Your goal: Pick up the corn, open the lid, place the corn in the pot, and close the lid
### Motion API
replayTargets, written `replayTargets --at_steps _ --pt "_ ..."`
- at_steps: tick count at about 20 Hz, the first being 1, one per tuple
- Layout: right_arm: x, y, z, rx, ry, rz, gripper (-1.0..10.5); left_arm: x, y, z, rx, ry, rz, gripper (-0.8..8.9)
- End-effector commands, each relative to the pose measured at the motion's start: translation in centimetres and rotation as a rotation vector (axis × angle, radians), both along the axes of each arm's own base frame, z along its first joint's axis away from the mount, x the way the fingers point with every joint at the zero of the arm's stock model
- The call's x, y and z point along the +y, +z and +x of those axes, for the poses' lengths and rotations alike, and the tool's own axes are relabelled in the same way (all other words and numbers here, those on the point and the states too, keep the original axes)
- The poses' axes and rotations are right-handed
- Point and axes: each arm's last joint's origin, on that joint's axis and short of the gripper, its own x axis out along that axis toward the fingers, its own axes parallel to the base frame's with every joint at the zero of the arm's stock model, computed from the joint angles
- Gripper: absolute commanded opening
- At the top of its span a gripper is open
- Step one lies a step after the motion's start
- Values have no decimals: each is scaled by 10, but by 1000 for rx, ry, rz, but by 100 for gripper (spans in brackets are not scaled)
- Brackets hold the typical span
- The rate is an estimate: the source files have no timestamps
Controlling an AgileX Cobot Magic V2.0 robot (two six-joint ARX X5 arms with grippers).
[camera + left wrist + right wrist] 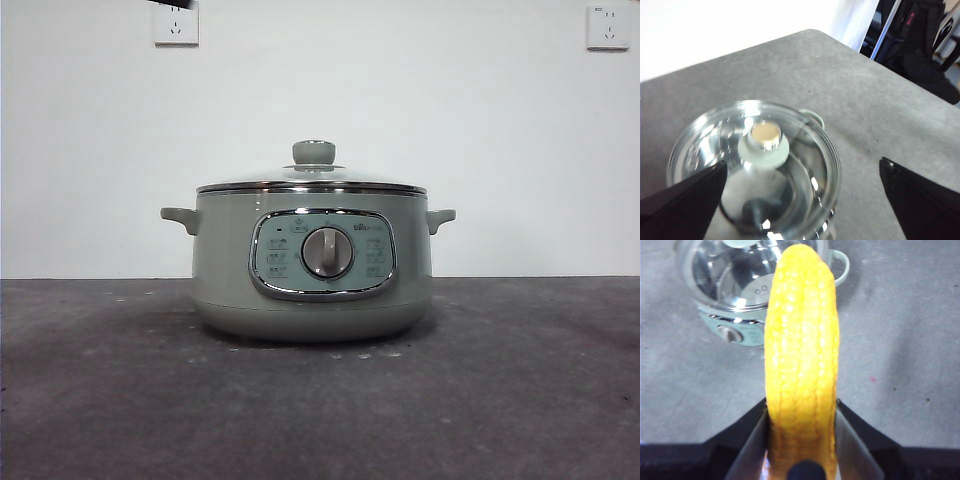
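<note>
On the grey table [100, 400], in the front view, I find the pot [230, 260] standing square to the camera, dial forward, with the lid [312, 183] seated flush on its rim and the green knob [313, 152] upright at centre. Only a dark bit of the left arm enters this view, at the top edge. Two wall sockets [176, 24] sit high on the white wall behind.

In the left wrist view, I look down through the glass lid [805, 165] from above. The left gripper [800, 190] hangs over it with its jaws spread wide, one to each side of the lid's knob [764, 142], holding nothing and touching nothing that I can see. One side handle [812, 116] of the pot shows past the lid's rim.

In the right wrist view, the right gripper [801, 435] is clamped on the corn [801, 350], which stands out lengthwise from between the jaws, held clear of the table. The pot [735, 327] lies beyond the cob, lid [740, 275] on, well apart from it.

My assessment: the corn is picked up and the lid-opening step is in hand. The next move calls for the left gripper to descend squarely on the knob, close firmly, and lift the lid aside so the right arm can bring the corn over the opening.
</note>
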Motion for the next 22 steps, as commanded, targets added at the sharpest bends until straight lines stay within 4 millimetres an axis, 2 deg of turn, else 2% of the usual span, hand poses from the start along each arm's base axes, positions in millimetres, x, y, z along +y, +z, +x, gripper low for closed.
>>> replayTargets --at_steps 1,6,10,16,22 --pt "-2 1 -8 4 -3 16 -10 -21 -4 29 0 -23 49 566" --pt "-7 4 -24 4 1 22 -10 -59 -22 82 16 -15 136 566" --pt "-9 4 -29 5 2 21 -10 -78 -48 106 23 1 211 566" --pt "-9 4 -29 2 2 21 -10 -89 -85 124 101 -2 259 566" --pt "-9 4 -28 -3 2 23 -10 -91 -92 127 109 -3 263 561"
